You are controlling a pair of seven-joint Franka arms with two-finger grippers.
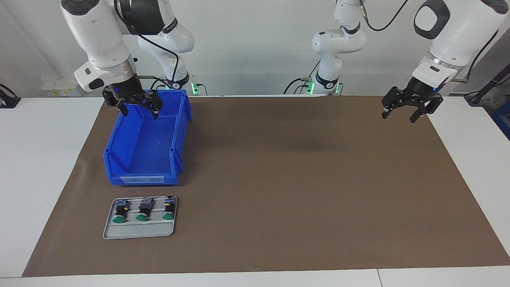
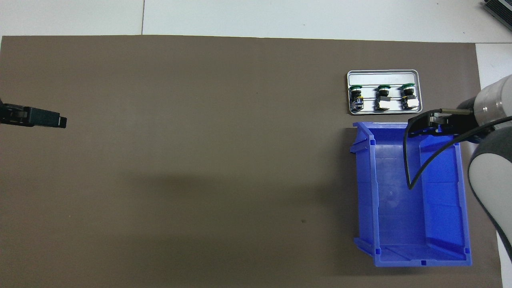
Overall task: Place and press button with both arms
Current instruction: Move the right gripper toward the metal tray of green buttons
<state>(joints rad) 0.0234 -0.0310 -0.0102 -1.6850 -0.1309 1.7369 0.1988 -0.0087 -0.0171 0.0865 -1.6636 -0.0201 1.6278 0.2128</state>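
Three green-capped buttons lie in a row on a small grey tray (image 1: 139, 232) (image 2: 382, 74). The button (image 1: 169, 208) (image 2: 356, 99) nearest the table's middle has a bluish end. The two others (image 1: 144, 209) (image 1: 120, 211) look alike. My right gripper (image 1: 138, 111) (image 2: 420, 126) is open and empty, hanging over the blue bin (image 1: 147, 151) (image 2: 412, 200). My left gripper (image 1: 399, 114) (image 2: 62, 121) is open and empty, held above the brown mat at the left arm's end of the table.
The open blue bin stands nearer to the robots than the tray, close beside it. A brown mat (image 1: 303, 179) covers most of the white table.
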